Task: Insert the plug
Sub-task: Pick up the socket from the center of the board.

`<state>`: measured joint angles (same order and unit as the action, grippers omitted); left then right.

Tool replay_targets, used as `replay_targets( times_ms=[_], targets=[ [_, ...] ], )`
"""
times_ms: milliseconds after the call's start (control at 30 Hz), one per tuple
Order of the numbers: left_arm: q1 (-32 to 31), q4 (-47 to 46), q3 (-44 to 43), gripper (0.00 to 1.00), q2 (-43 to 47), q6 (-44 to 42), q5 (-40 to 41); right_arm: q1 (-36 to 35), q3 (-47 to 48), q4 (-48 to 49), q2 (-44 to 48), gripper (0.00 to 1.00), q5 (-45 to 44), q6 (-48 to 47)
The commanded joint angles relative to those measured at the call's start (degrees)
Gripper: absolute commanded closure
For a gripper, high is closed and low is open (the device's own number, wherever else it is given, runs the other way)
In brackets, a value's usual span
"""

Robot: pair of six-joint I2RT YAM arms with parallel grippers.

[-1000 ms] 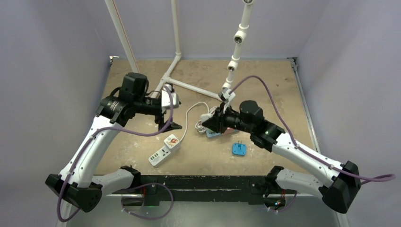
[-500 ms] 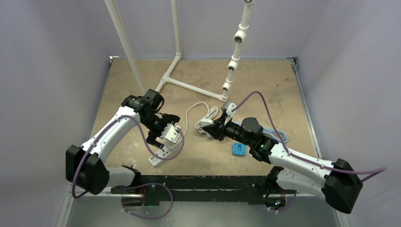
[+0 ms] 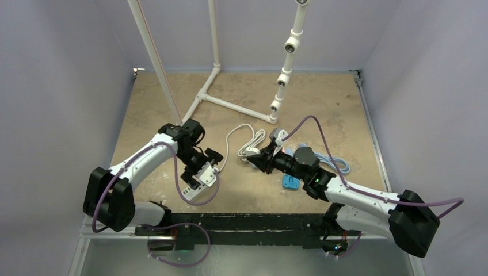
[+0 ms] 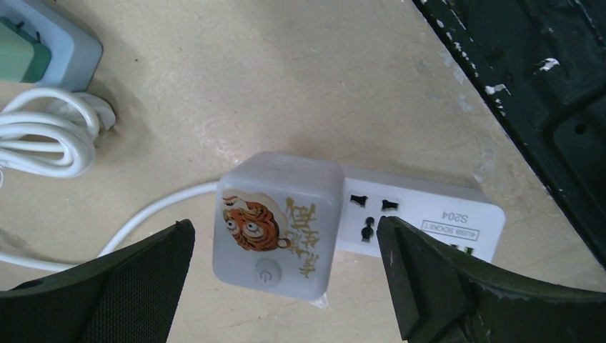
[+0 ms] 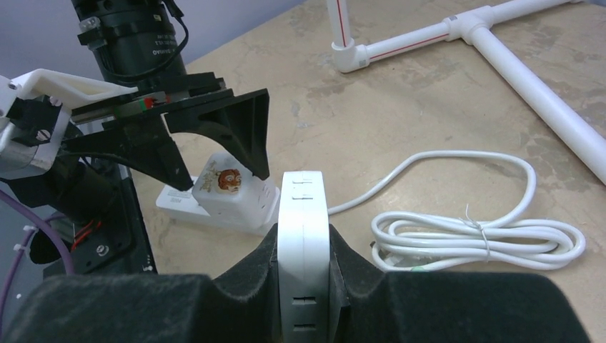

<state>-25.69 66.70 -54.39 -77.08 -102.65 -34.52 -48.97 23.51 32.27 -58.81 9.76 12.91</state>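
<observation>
Left end effector point(image 4: 284, 230): lowered within the last second, now wide open and empty, astride the white plastic power strip point(image 4: 421, 214) at its tiger-printed cube point(image 5: 227, 187) on the worktop's near left. Bracing judged next.

Right end effector point(image 5: 304, 268): clamped on the flat white plastic plug point(image 5: 304, 214), brought closer, well apart from the strip.

Left wrist view only: free socket holes point(image 4: 368, 218) beside the cube.

Right wrist view only: plug held edge-up, prongs hidden.
</observation>
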Motion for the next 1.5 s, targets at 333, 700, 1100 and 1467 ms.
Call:
replay_targets(
  times_ms=[333,700,1100,1467],
  targets=[
    [-1.11,-9.62,-2.96,0.44,-9.96,9.42,-2.7,-0.24,-6.05,24.41,-8.42,1.0,2.12,-3.95],
    [6.36,-18.98,-4.08,0.78,-12.62,22.19,-5.3,-0.34,-3.05,40.0,-25.39,1.0,8.0,-10.01],
    [13.8,-19.82,0.29,0.85,-9.92,27.27,-21.09,-0.25,1.01,62.23,-43.16,1.0,18.4,-7.96],
    [13.64,-3.84,1.36,0.84,-11.57,3.66,-35.27,-0.16,0.01,49.02,-33.91,1.0,18.86,-11.47]
  ],
)
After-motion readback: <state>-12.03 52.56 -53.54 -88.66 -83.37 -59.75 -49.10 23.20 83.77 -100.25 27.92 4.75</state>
